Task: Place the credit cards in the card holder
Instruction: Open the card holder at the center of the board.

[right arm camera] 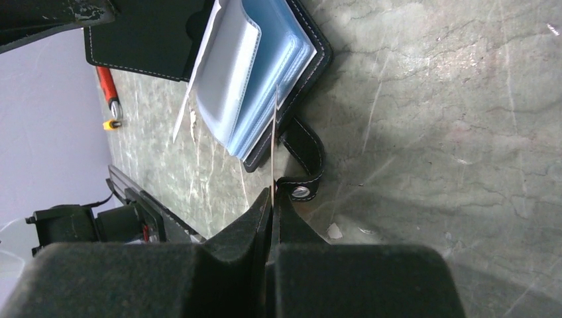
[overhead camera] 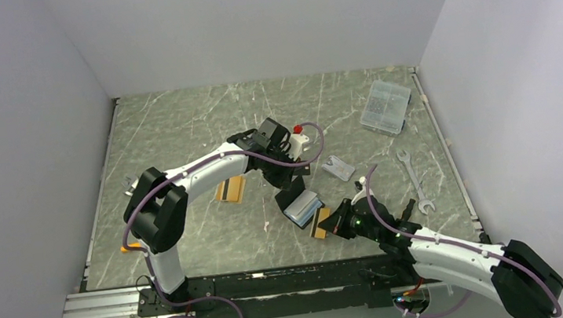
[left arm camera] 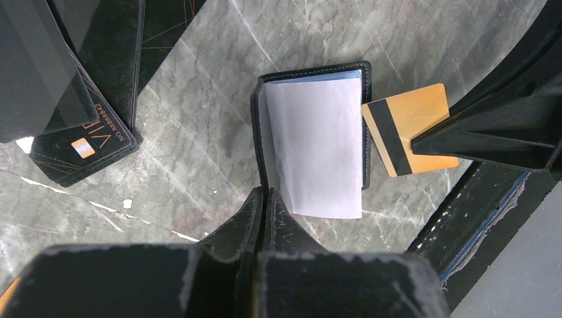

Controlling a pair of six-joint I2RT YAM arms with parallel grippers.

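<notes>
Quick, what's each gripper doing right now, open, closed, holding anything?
Left gripper: closed, pinching the edge of the card holder.
Right gripper: closed on the orange-gold card, held at the open holder.

Right gripper [right arm camera: 272, 199]: jaws pressed together on a card; the fingers fill the lower frame.
Card [right arm camera: 274, 132]: seen edge-on as a thin pale line, far end over the holder's edge; colour not readable.
Holder [right arm camera: 311, 59]: black with white stitching, lying open, light blue and clear sleeves fanned out.
Tab [right arm camera: 306, 149]: curls out from the holder's near edge, metal snap just beside the fingertips.
Table [right arm camera: 431, 132]: grey-green marble pattern.
Red tool [right arm camera: 106, 86]: thin, yellow-tipped, on the table beyond the holder.
</notes>
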